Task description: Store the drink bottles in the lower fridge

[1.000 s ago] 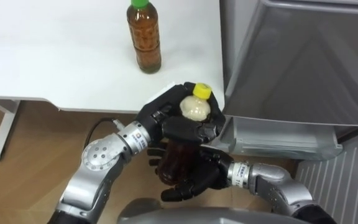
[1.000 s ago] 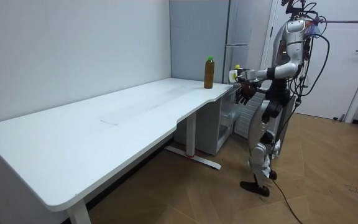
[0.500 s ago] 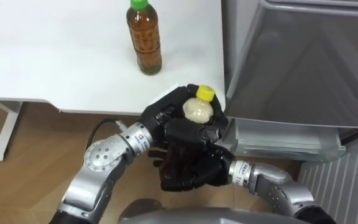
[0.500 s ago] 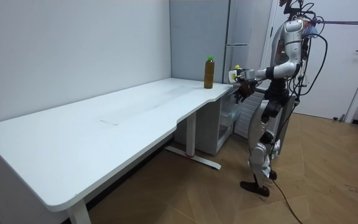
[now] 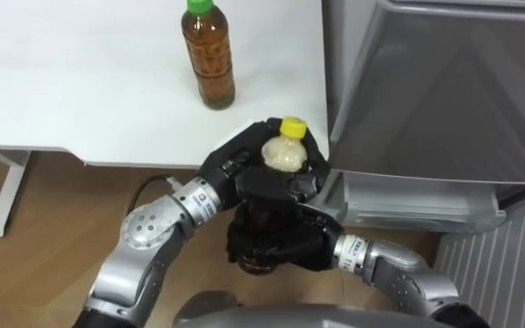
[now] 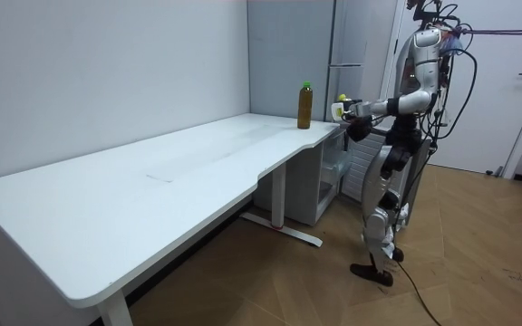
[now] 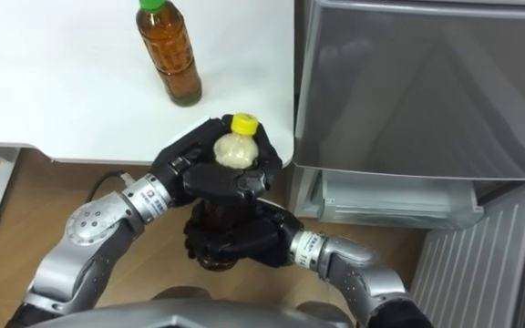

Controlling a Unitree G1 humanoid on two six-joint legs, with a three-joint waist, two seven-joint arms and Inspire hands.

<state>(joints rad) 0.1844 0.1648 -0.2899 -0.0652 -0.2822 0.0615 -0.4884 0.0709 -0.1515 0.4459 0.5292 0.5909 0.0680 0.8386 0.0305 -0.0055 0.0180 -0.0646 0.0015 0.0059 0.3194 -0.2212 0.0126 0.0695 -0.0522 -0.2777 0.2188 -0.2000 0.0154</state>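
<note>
Just off the bench (image 5: 80,82) corner, beside the fridge (image 5: 445,100), both hands hold a yellow-capped bottle (image 5: 284,153) upright. The left hand (image 5: 242,169) curls round its upper part from the left, and the right hand (image 5: 276,248) wraps its dark base from below, forearm entering from the lower right. A green-capped bottle (image 5: 208,55) stands on the bench, near that corner.

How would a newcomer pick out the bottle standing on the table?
Find the white table beside the grey fridge. Near its fridge-side edge stands an upright bottle of brown drink. Its cap is green; the held bottle, gripped by left hand and right hand, has a yellow one.
</note>
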